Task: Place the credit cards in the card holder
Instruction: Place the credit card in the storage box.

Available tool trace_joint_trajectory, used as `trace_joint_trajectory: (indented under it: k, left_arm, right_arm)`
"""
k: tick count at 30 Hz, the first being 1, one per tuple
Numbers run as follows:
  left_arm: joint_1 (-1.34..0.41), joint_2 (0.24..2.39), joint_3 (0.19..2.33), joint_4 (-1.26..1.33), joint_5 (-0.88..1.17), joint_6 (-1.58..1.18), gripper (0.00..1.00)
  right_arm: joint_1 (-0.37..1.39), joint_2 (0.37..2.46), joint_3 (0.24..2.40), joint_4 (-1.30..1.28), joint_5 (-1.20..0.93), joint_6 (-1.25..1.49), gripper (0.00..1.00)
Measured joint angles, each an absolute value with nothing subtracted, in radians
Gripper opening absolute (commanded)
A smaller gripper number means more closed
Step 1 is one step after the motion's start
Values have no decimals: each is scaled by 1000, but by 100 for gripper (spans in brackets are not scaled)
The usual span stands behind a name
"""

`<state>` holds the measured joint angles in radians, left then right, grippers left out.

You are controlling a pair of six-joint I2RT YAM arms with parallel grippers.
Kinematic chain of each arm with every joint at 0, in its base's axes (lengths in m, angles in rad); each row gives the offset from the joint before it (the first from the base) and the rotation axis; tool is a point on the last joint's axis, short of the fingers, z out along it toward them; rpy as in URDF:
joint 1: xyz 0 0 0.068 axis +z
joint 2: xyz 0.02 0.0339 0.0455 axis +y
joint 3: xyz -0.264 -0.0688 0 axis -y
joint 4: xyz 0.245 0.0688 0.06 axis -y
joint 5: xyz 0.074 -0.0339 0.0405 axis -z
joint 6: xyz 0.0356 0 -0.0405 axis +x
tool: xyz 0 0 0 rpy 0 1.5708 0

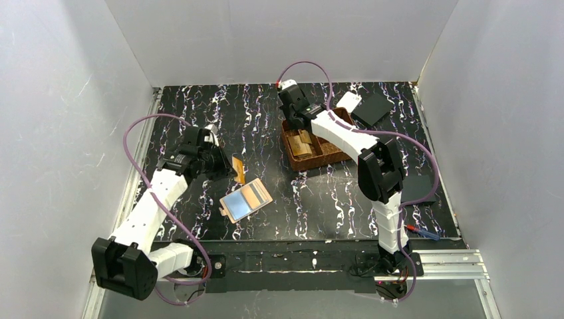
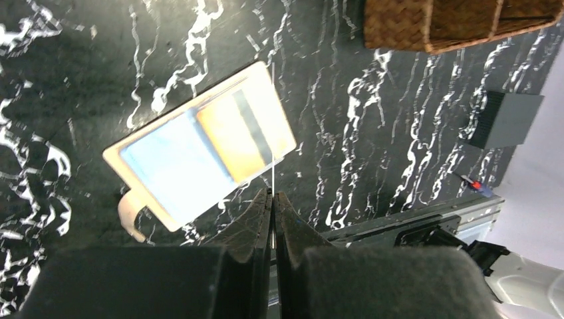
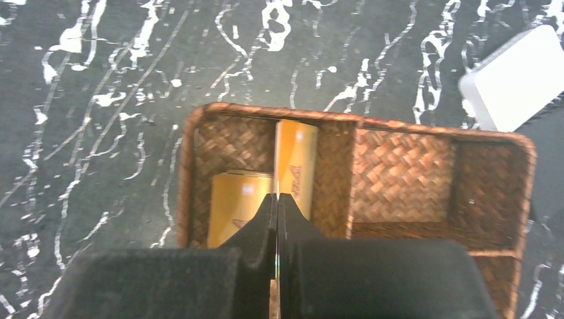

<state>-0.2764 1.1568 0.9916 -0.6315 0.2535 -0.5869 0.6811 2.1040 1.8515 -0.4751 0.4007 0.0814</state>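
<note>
Left claw [image 2: 273, 196] is clamped on an orange card [image 1: 238, 169], held edge-on high up behind the open card holder [image 2: 199, 149] lying flat on the desk [image 2: 80, 66], likely meant for a slot. Right claw [image 3: 277, 199] is closed over the basket [image 3: 359, 123], above the remaining credit cards [image 3: 296, 166]. A thin sliver shows between its tips, possibly a card; can't confirm.

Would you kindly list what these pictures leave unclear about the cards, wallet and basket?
Left wrist view: the wallet is blurred, slots unreadable; the card in the left pincer is edge-on, its face unseen.
Right wrist view: the right pincer covers the lower ends of the cards in the basket; whether it grips one is unclear.
Top view: the right arm hides part of the basket.
</note>
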Motion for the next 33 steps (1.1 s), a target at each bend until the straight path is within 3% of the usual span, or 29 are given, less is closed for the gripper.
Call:
trace_joint_trajectory:
  k: [12, 19, 22, 29, 33]
  left_arm:
    - [-276, 1096, 816, -669, 172, -666, 0]
    - [-276, 1104, 750, -600, 180, -699, 0]
    - [-275, 1113, 715, -544, 201, -704, 0]
    - [-226, 1104, 627, -472, 263, -708, 0]
    - [-185, 1030, 604, -483, 282, -707, 0]
  right_arm:
    - [673, 2135, 1852, -461, 525, -20, 4]
    - [674, 2204, 1855, -463, 545, -41, 38]
    - [677, 2212, 1860, -476, 548, -48, 45]
    - [703, 2189, 1957, -613, 497, -9, 46]
    - [763, 2078, 1893, -641, 267, 36, 43]
